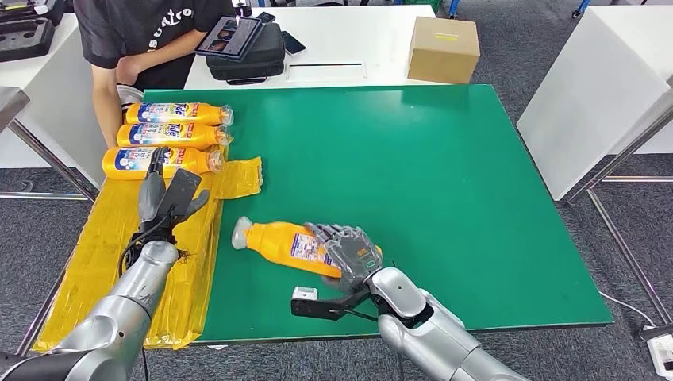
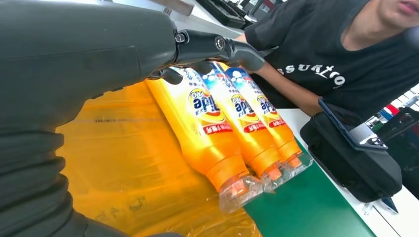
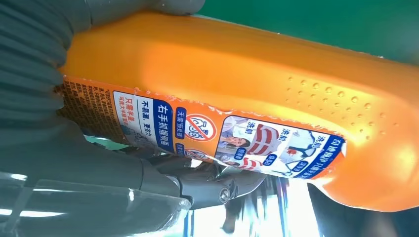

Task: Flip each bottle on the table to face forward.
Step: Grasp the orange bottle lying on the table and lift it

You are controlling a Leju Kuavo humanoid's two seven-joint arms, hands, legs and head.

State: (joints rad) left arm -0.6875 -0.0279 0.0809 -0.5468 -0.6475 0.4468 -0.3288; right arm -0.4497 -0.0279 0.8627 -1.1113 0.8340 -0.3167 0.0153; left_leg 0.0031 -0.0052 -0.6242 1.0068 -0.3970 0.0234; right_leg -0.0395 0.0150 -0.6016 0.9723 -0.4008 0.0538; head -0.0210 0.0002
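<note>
Four bottles: three [image 1: 171, 136] side by side, caps right; fourth bottle [image 1: 278, 240] gripped by right hand [image 1: 351, 255], cap left. Left hand [image 1: 168, 195] open.

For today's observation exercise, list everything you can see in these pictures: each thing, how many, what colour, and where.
Plastic detergent bottles in a row: three, orange, far-left table corner, on plastic sheet.
Lone plastic detergent bottle: one, orange, held over table's front.
Crinkled plastic sheet: one, yellow, table's left edge.
Table top: one, green.
Cardboard box: one, brown, white table behind.
Zipped bag: one, black, tablet on top.
Person: one, black shirt, behind row.
Left hand: grey, near row, fingers apart.
Right hand: grey, holds lone bottle.
</note>
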